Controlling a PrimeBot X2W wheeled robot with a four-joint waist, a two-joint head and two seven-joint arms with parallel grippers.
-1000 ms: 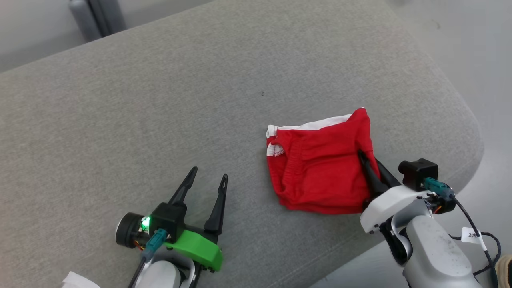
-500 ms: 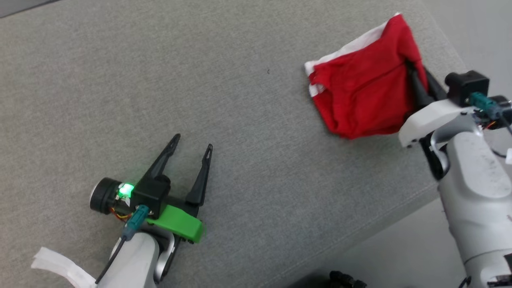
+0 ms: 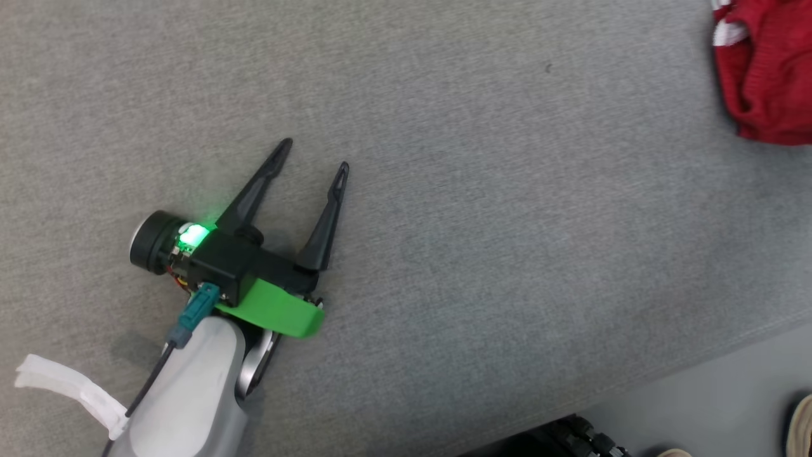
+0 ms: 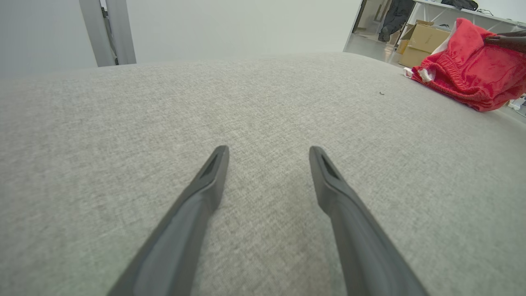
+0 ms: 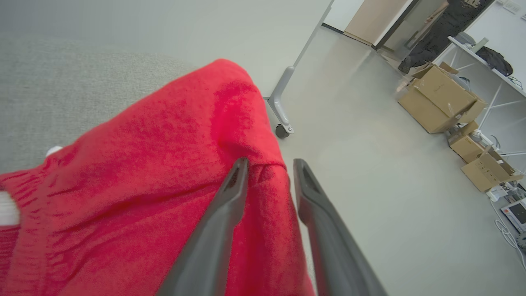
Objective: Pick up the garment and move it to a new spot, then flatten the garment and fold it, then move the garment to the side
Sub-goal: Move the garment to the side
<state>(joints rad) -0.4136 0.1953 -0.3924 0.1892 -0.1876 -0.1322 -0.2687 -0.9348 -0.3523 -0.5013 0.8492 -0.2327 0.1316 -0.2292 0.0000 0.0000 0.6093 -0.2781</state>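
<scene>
Right gripper (image 5: pixel 270 162) seemingly parted astride garment (image 5: pixel 144 172)

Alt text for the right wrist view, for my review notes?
The right gripper straddles a raised fold of a red garment at the edge of a grey cushion, jaws slightly apart. Beyond are pale floor and cardboard boxes.

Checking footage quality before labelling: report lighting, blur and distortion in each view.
Head view: even, soft light; faint shadow under the left gripper, its green light glaring; garment cut by the frame edge. Left wrist view: wide-angle bows the grey cushion's far edge; near fingers soft. Right wrist view: garment close up looks grainy and soft.
</scene>
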